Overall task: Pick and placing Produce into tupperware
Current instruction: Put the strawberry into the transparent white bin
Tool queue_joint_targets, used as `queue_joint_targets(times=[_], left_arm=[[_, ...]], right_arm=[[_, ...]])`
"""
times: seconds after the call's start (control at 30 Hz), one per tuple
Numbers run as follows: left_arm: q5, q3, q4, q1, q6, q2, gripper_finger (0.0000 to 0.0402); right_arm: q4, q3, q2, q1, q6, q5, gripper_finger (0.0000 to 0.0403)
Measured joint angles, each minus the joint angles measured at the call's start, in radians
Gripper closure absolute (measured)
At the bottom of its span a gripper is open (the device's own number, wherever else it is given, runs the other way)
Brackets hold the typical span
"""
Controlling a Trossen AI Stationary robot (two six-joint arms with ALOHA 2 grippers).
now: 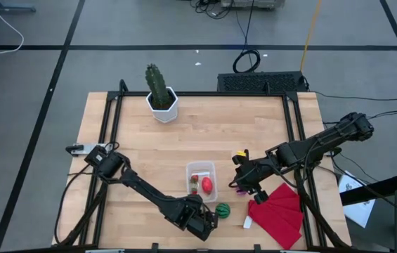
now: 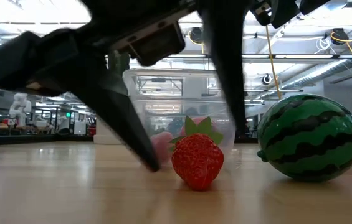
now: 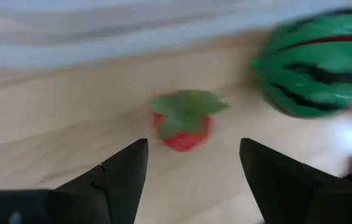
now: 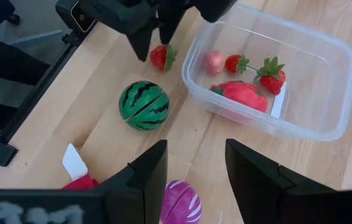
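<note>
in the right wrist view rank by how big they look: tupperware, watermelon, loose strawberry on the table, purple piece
1. tupperware
2. watermelon
3. purple piece, though it sits nearest the camera and is partly hidden, so its rank against the strawberry is unsure
4. loose strawberry

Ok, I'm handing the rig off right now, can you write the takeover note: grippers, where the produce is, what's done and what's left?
Left gripper: open, low over the loose strawberry on the table beside the tupperware.
Right gripper: open, above the purple piece, near the red cloth.
Done: inside the tupperware are a large red piece, two small strawberries and a pink bit.
Left: the loose strawberry, the watermelon ball and the purple piece, all on the table.
</note>
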Motion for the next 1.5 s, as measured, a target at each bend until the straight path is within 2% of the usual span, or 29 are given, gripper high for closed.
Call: queue_joint_targets(times=[0.43, 1.5], left_arm=[[-0.027, 0.000, -0.011, 0.017, -0.003, 0.009, 0.0144], [0.051, 0.001, -0.009, 0.022, -0.045, 0.027, 0.0147]], right_arm=[[0.000, 0.000, 0.000, 0.000, -0.004, 0.000, 0.0250], [0.006, 0.000, 0.000, 0.000, -0.031, 0.000, 0.0250]])
